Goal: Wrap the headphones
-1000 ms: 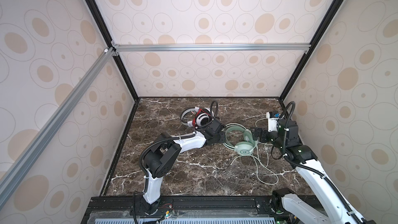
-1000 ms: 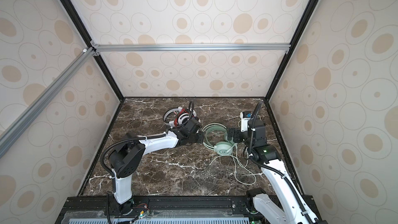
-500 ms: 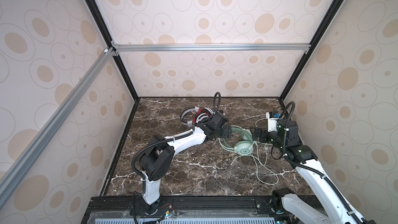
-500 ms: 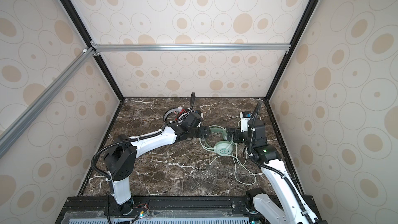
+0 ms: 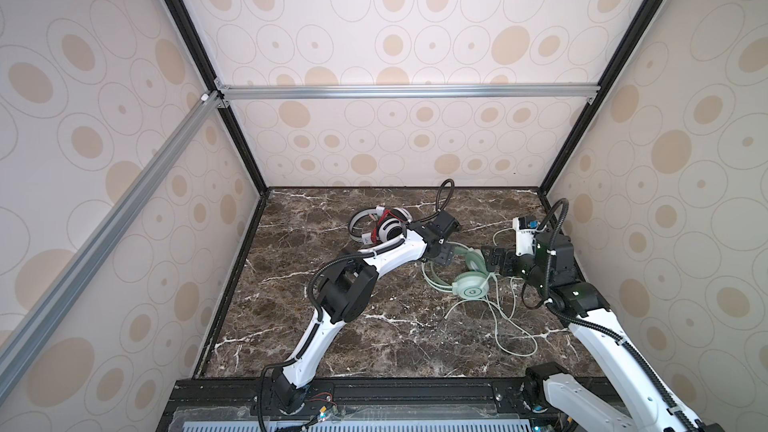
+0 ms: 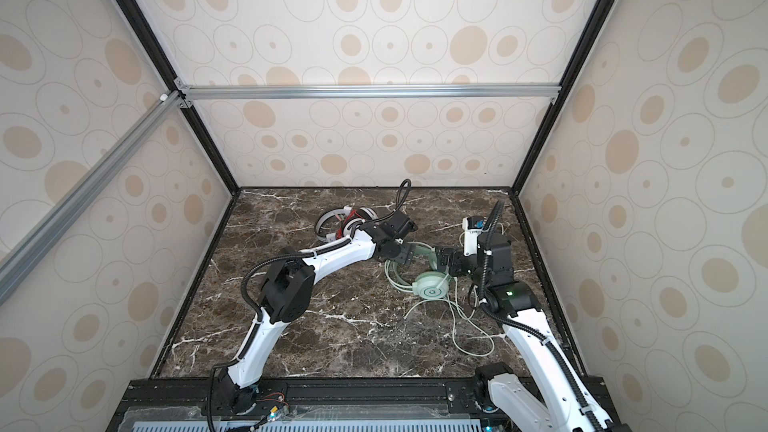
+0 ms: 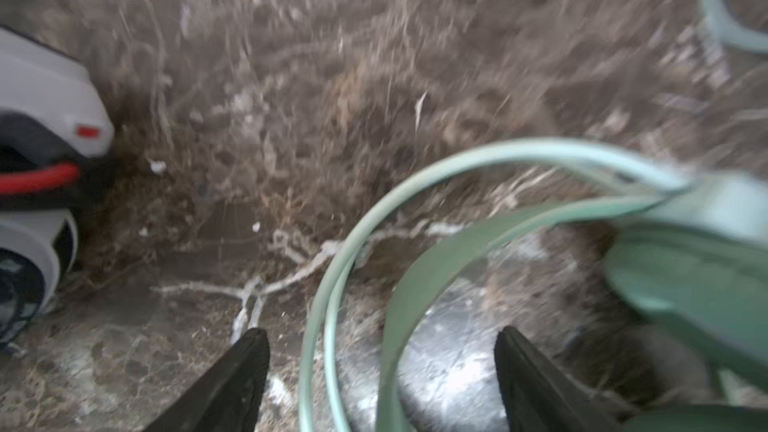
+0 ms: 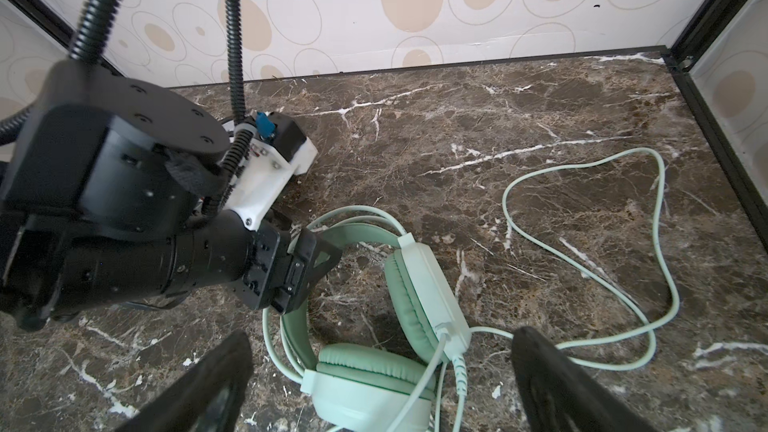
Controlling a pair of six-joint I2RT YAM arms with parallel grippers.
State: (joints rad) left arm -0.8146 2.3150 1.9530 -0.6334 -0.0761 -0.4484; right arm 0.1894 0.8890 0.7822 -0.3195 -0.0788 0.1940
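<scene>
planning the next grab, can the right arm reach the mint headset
Probably yes: the right gripper, jaws open, is beside the mint headset, ear cups uncovered; the left gripper is only at the headband.

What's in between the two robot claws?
The mint-green headphones lie on the table between the open left gripper and the open right gripper. Both top views show it.
</scene>
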